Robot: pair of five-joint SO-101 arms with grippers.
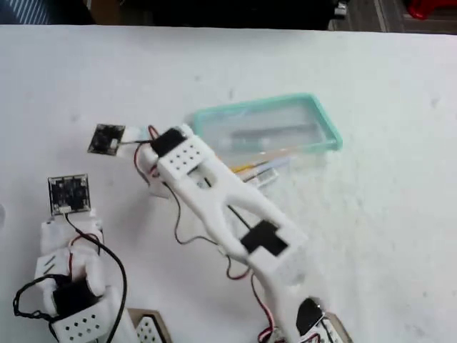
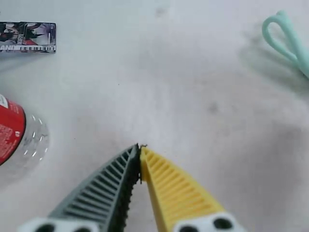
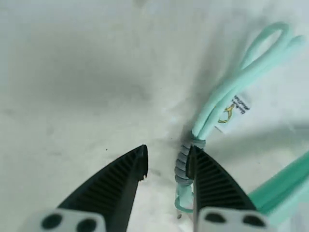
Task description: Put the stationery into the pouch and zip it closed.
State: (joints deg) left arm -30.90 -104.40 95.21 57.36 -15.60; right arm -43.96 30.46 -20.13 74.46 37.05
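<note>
At lower left of the high view the left arm rests apart from the work; its left gripper [image 2: 140, 149] has the grey and yellow fingers pressed tip to tip, holding nothing, above bare table [image 1: 371, 236]. Right of it, the right arm slants up toward the left end of the pouch [image 1: 325, 121], which lies right of centre in the upper half. The right gripper [image 3: 168, 152] stands partly open and grips nothing, with the zipper pull [image 3: 183, 164] lying against the inner face of one finger. The likely faults: the jaws close off-centre, so the thin pull slips out sideways. Or, with the left arm not bracing it, the light pouch slides along the smooth table instead of zipping. Pens [image 1: 257, 168] lie at the pouch's lower edge; whether they are fully inside cannot be told, and any protruding shaft would jam the zipper. Materials, left to right: a clear bottle [image 2: 9, 133] with a glossy red label; a flat printed card [image 2: 27, 36]; ribbed, tapered finger pads; a grey wound binding on the pull; a soft mint cord loop [image 3: 260, 48] with a small white tag [image 3: 235, 110]; a transparent flexible pouch wall edged in teal.
</note>
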